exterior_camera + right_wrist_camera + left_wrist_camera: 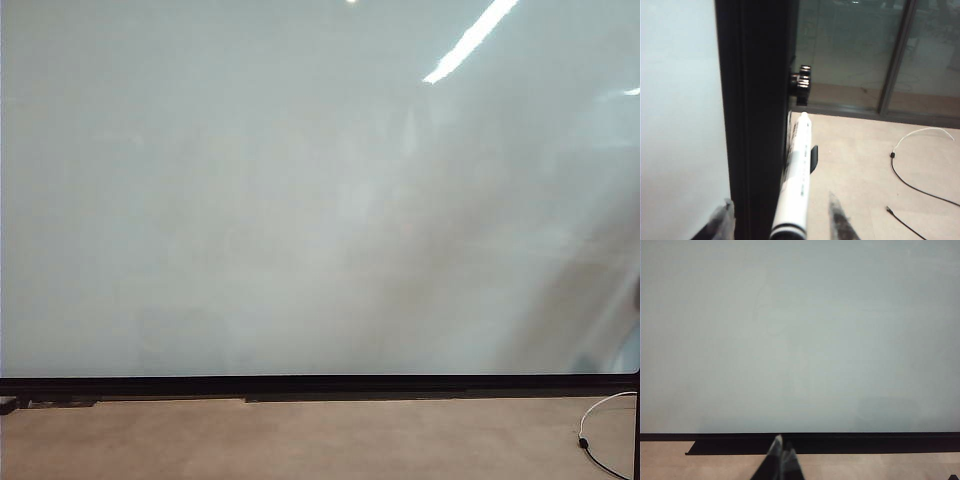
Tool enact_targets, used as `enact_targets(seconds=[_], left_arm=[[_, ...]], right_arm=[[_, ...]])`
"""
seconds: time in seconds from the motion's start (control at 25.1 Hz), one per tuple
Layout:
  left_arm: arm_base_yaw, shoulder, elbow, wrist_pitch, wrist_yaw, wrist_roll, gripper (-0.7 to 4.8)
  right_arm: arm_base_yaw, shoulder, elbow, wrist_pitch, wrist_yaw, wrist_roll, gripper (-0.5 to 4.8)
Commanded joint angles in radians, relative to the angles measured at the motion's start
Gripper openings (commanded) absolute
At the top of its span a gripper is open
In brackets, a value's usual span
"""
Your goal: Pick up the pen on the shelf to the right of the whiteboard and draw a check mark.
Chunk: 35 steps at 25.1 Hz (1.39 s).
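The pen (796,175) lies roughly level just beside the black frame (757,115) at the right edge of the whiteboard (300,200), seemingly held by a small dark clip on that frame; the shelf itself is not clearly shown. In the right wrist view the right gripper (780,220) has its fingertips (840,220) spread wide, one on each side of the pen's near end, with daylight between them and the barrel, so nothing is held. The left gripper (781,452) sits low in front of the board's bottom edge, its fingers pressed together with nothing between them.

As for progress, the board is blank in every view: no check mark exists yet. The reach toward the pen looks nearly complete, while the grasp, the lift out of the clip, the carry to the board and the drawing all remain.

The tight spot is the frame, which sits right against the pen and leaves one finger little room on that side. The other side opens onto bare floor (865,165), where a white cable (917,134) and a black cable (920,190) lie well apart from the pen. The board face offers wide, unobstructed room for the stroke.
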Motion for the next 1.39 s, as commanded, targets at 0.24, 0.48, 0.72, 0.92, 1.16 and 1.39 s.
enact_targets(seconds=[0.24, 0.48, 0.72, 0.92, 1.16, 1.39], left_arm=[[0.0, 0.0, 0.003, 0.006, 0.0, 0.005, -0.05], [0.0, 0.0, 0.003, 0.007, 0.0, 0.005, -0.05], [0.0, 0.0, 0.003, 0.006, 0.0, 0.005, -0.04], [0.0, 0.0, 0.003, 0.006, 0.0, 0.005, -0.04], [0.0, 0.0, 0.003, 0.006, 0.0, 0.005, -0.04], [0.0, 0.0, 0.003, 0.006, 0.0, 0.005, -0.04]], right_arm=[[0.0, 0.077, 0.043, 0.073, -0.014, 0.043, 2.53], [0.0, 0.104, 0.071, 0.092, -0.029, 0.051, 2.53], [0.0, 0.118, 0.091, 0.101, -0.031, 0.064, 2.53], [0.0, 0.125, 0.111, 0.1, -0.034, 0.076, 2.52], [0.005, 0.143, 0.122, 0.093, -0.039, 0.084, 2.52], [0.006, 0.166, 0.134, 0.115, -0.058, 0.098, 2.52]])
